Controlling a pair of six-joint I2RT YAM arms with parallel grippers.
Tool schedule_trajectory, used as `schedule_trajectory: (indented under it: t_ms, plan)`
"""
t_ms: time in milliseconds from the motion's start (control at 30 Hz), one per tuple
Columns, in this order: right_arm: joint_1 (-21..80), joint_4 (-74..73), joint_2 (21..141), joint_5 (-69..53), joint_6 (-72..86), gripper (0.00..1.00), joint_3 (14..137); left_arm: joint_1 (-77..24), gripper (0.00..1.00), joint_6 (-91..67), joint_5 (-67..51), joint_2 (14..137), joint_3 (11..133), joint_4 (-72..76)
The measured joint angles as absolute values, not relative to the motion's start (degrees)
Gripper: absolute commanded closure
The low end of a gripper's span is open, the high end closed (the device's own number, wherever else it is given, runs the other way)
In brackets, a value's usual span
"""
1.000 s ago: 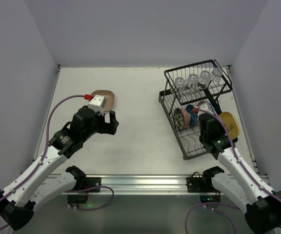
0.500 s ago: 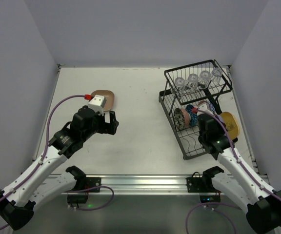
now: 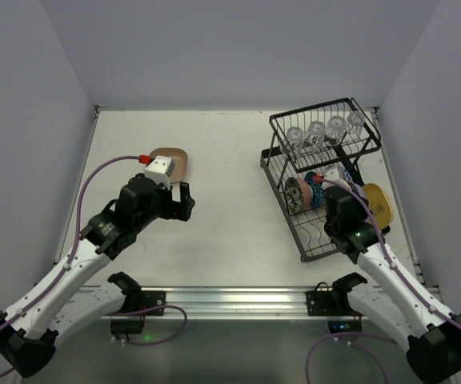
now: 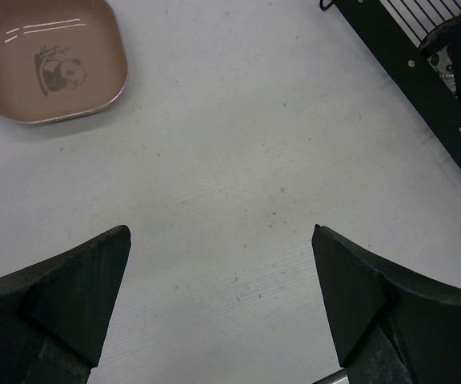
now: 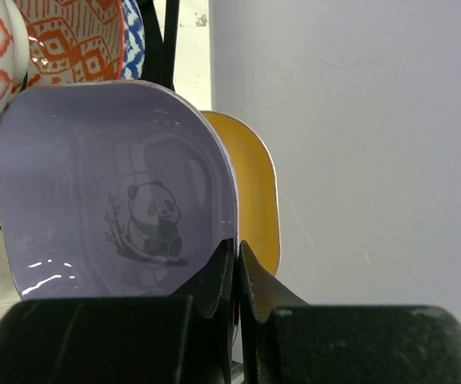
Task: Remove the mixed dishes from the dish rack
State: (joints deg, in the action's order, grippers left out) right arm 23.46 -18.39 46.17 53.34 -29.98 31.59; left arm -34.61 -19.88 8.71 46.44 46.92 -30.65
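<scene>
At the right end of the dish rack (image 3: 310, 232), the right gripper (image 5: 237, 258) is pinched tight on the rim of the lavender plate (image 5: 118, 200), which stands on edge just in front of the yellow plate (image 5: 260, 200). Over the table (image 4: 238, 144), the left gripper (image 4: 219, 240) hangs with jaws spread wide and nothing between them, and a brown panda plate (image 4: 50, 60) lies flat nearby
</scene>
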Motion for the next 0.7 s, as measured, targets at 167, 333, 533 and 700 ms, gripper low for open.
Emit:
schedule_trajectory:
  t_ms: [167,333,533,700]
  plan:
    - [23.75,-22.04,45.43,53.32,-28.27,1.0,33.69,-34.61,0.0,-19.88,8.73,46.46,46.92,-30.65]
    - [24.18,-25.76,43.51,53.36,-25.67,1.0,37.04,-34.61,0.0,-19.88,8.73,46.57,46.92,-30.65]
    - [24.34,-32.77,42.3,53.32,-21.5,1.0,40.64,-34.61,0.0,-19.88,8.75,46.87,46.92,-30.63]
    - [24.34,-42.48,42.26,53.23,-14.55,1.0,47.75,-34.61,0.0,-19.9,9.04,46.85,46.92,-30.63]
